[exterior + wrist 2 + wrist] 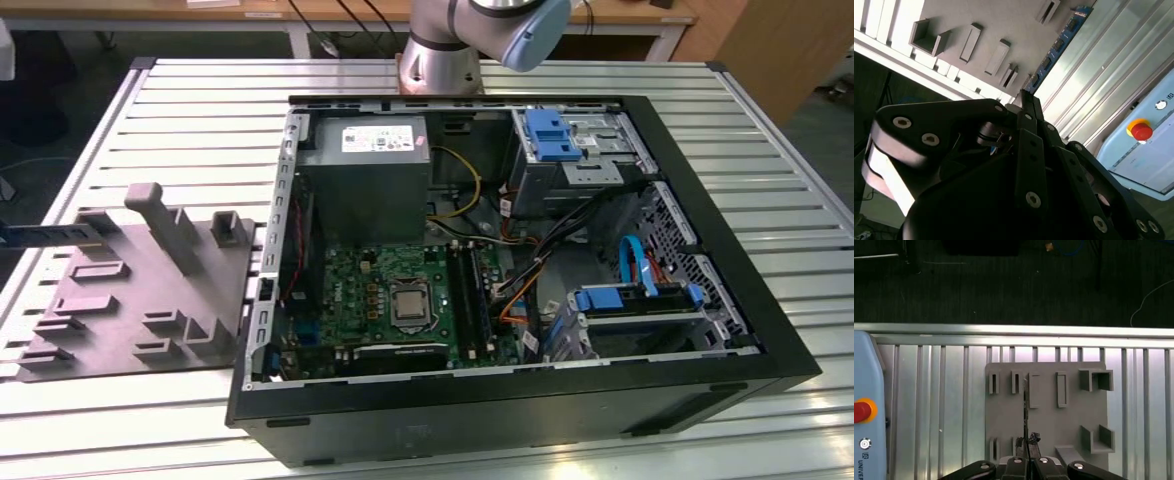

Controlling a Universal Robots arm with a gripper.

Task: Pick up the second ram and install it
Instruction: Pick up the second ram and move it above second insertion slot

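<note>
Second wrist view showed the gripper (1024,98) pinched narrow on the second ram (1055,49), held edge-on over the grey fixture tray (1046,425), so pick looked done, install pending, likely needing careful lineup with the black motherboard slots (465,295).

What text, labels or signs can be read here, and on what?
Nothing can be quoted in full.
sticker on the power supply: print too small to read.
pendant, first wrist view: lettering below its white button, cut off at the picture edge.
pendant, second wrist view: tiny mark, unreadable.
red button: no lettering visible.
second ram: no legible print.
</note>
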